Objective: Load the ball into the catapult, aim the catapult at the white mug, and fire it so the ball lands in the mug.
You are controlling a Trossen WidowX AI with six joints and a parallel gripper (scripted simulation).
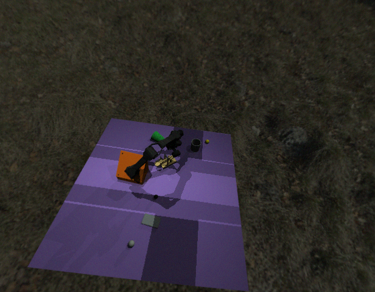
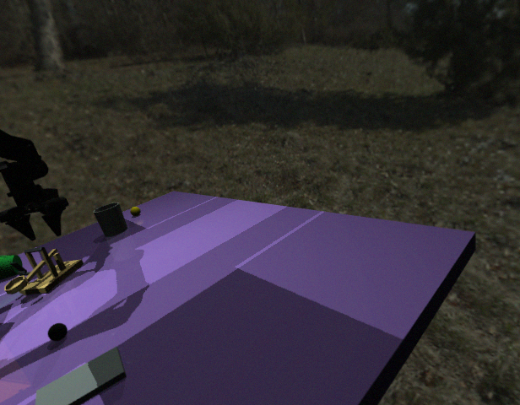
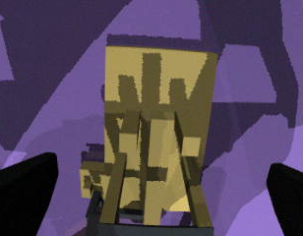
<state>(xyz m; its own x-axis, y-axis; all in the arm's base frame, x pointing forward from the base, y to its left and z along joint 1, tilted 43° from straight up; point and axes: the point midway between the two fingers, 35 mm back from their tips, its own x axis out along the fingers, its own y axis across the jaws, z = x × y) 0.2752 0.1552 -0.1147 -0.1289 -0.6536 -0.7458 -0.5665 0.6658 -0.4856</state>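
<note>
My gripper [image 2: 46,237] [image 3: 166,171] is open, with nothing between its fingers. It hangs above the wooden catapult [image 1: 170,161] [image 2: 55,278] [image 3: 127,64], whose frame and base show between the fingers in the wrist view. The catapult's round cup [image 1: 157,163] [image 2: 15,284] is low at the end away from the mug and looks empty. The mug [image 1: 195,145] [image 2: 111,221] stands upright beyond the catapult's other end, grey in shadow. A yellow ball [image 1: 207,141] [image 2: 135,211] lies beyond the mug. A black ball [image 1: 155,196] [image 2: 57,332] and a pale ball [image 1: 131,243] lie on the table.
A green cylinder [image 1: 156,136] [image 2: 5,267] lies near the catapult. An orange block [image 1: 126,162] is under the arm's base. A pale flat block [image 1: 150,220] [image 2: 73,385] lies past the black ball. The purple table [image 1: 212,254] [image 2: 360,261] has open edges.
</note>
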